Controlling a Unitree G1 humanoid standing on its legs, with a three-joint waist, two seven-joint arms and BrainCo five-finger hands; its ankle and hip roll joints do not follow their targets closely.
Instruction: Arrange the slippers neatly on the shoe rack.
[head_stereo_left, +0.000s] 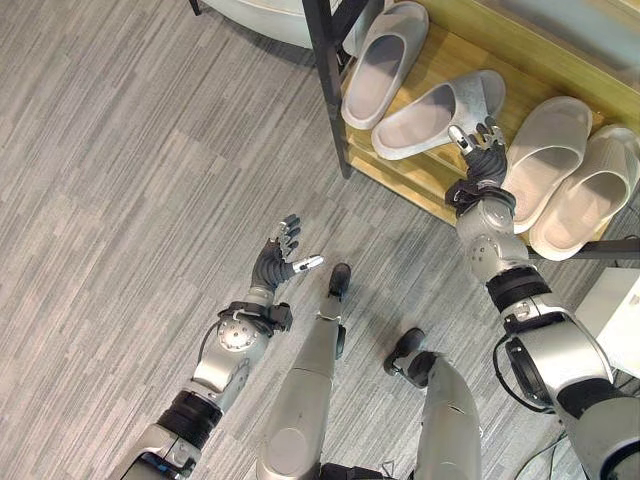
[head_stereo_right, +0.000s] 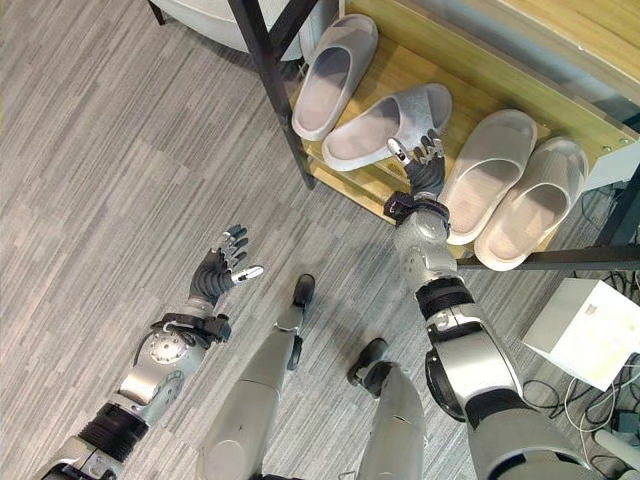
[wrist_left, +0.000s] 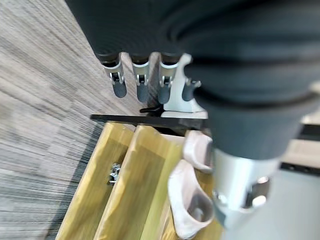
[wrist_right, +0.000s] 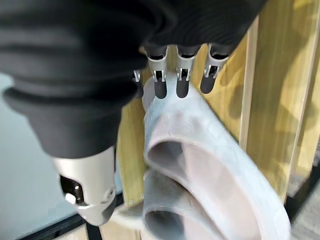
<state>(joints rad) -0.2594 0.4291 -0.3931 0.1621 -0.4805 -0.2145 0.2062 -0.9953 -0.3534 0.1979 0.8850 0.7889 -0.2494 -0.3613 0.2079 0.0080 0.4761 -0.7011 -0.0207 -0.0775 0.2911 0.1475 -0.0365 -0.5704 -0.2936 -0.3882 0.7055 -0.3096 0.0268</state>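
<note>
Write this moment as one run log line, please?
right hand: open, at skewed slipper | left hand: open, over floor | four slippers on shoe rack

**What the frames cut off or hide**

The rack (head_stereo_left: 405, 175) runs out of the eye views at the top and right, so its far shelf length cannot be told. The rightmost slipper (head_stereo_left: 592, 195) is clipped by the picture's edge in the left eye view. A pale rounded object (head_stereo_right: 205, 22) behind the rack's black post (head_stereo_left: 327, 85) is cut by the top edge; what it is cannot be told. In the right wrist view the slipper (wrist_right: 210, 165) runs past the lower edge and is blurred.
</note>
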